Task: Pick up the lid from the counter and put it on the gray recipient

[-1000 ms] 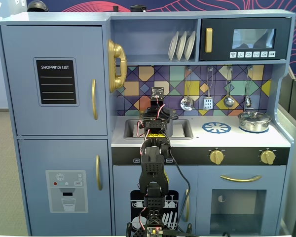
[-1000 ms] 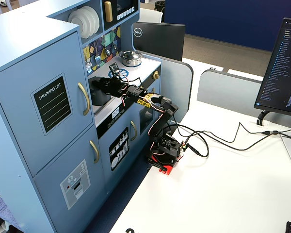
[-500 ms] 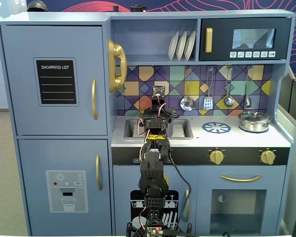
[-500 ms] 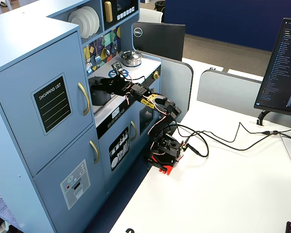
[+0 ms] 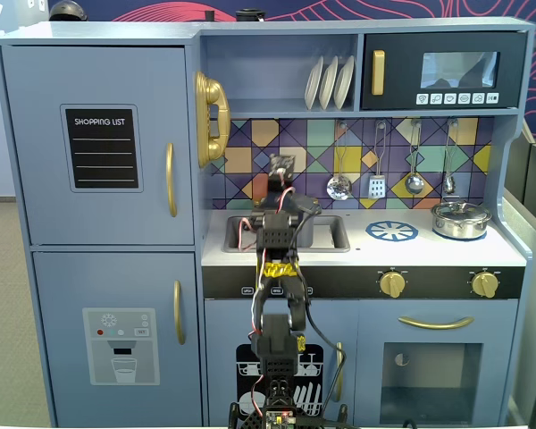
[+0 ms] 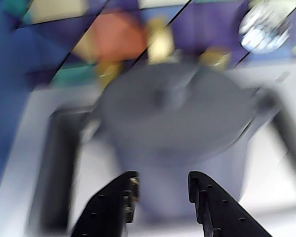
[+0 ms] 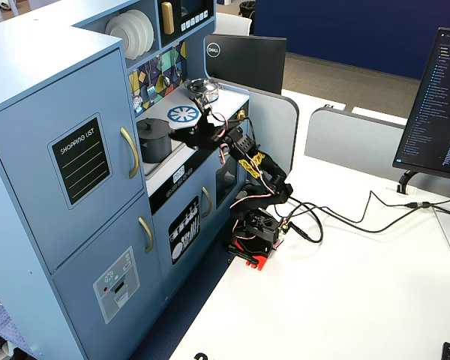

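The gray recipient (image 6: 187, 173) stands in the sink recess, and the dark-gray lid (image 6: 207, 113) rests on top of it, knob up. The wrist view is blurred. My gripper (image 6: 163, 180) is open and empty, its jaws apart just in front of the pot's side, below the lid, touching nothing. In a fixed view from the side the pot (image 7: 154, 142) with its lid (image 7: 153, 124) sits on the counter, and my gripper (image 7: 189, 136) is close to its right. In the front fixed view my arm (image 5: 277, 237) hides the pot.
A shiny steel pot (image 5: 460, 219) stands at the counter's right end, also seen from the side (image 7: 202, 90). The blue-and-white burner mark (image 5: 392, 231) lies between it and the sink (image 5: 330, 234). Utensils hang on the backsplash (image 5: 375, 183).
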